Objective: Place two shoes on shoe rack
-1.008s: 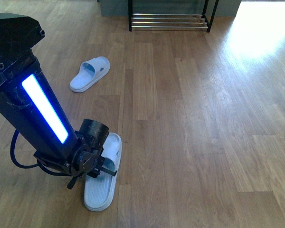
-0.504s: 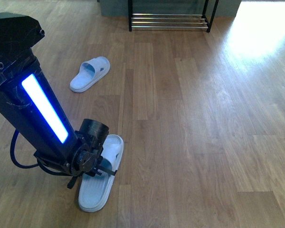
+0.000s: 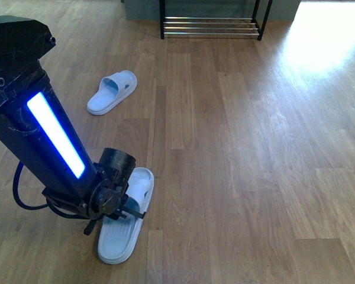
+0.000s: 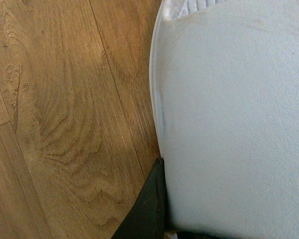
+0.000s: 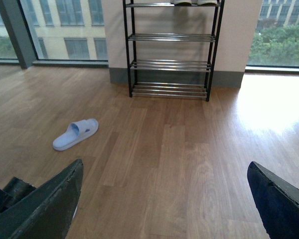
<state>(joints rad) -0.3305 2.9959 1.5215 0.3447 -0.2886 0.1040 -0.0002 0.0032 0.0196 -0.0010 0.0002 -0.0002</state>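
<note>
Grasp step: left end effector clamped on strap of near pale blue open-toe slide, flat on wooden floor; right end effector spread, empty. Next, presumably: lifting, then carrying to far black chrome-rod shoe rack.

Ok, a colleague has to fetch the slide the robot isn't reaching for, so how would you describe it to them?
Start at the black shoe rack straight ahead and come toward the robot, drifting to its left. The pale blue slide lies alone on bare floorboards; its twin sits closer, under the left arm.
</note>
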